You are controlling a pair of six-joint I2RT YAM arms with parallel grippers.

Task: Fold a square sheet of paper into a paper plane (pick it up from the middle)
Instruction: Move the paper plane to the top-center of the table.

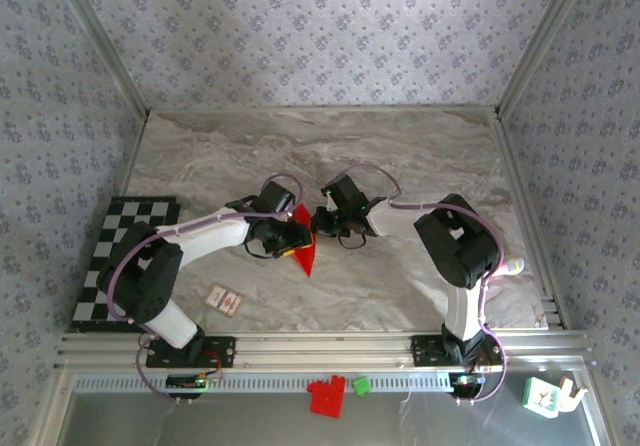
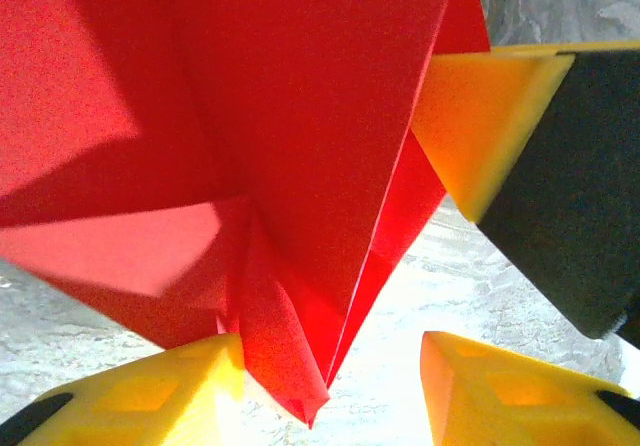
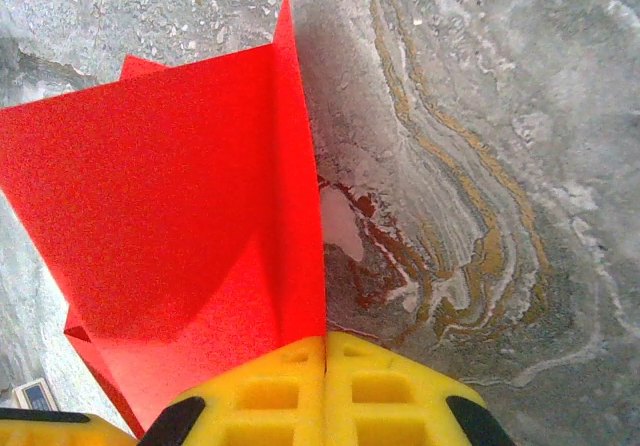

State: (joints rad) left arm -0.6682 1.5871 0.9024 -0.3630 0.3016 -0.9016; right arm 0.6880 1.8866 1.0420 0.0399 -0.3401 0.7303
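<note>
Paper point(image 1: 305, 248), creased into a pointed, several-layered wedge but not yet a finished dart, hangs above the middle of the table point(image 1: 420, 156). The right gripper point(image 3: 325, 351) is pinched tight on one flap. The left gripper point(image 2: 330, 354) has its jaws apart astride the tip, so the final folds probably remain.

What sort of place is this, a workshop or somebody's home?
Probably a robot test booth, not a home: a left arm and right arm bolted to a metal rail at a marble-look table, with patterned wall panels in metal framing closing it in.
</note>
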